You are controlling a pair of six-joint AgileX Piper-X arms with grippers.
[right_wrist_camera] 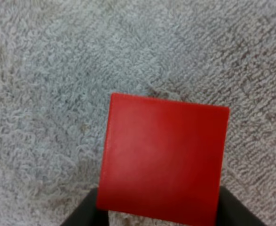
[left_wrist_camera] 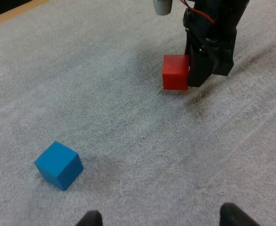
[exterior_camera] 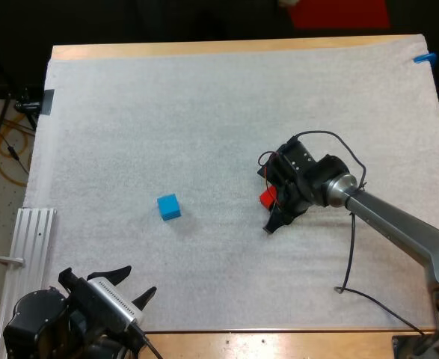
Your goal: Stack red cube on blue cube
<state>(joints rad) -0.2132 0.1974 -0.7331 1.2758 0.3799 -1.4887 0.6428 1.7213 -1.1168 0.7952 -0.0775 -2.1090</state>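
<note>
Holds red cube point(exterior_camera: 266, 198) point(right_wrist_camera: 163, 160) with right gripper point(exterior_camera: 272, 206), fingers pressing both sides, down at mat point(exterior_camera: 204, 112) level, right of centre. Keeps left gripper point(exterior_camera: 133, 286) wide apart, gripping nothing, at mat's near edge. Blue cube point(exterior_camera: 169, 206) point(left_wrist_camera: 59, 165) on mat, well apart from red.

— Right arm point(exterior_camera: 398, 224), finish?
— Smooth silver-grey tube ending in a rounded metal collar, with a blocky black wrist housing ahead of it. Right claw point(exterior_camera: 268, 202): two matte black fingers, wedge-tipped.
— Left arm point(exterior_camera: 32, 318)?
— Rounded black housing, then a pale block with fine ribbing. Left claw point(exterior_camera: 141, 279): two black fingers, curved and pointed at the tips.
</note>
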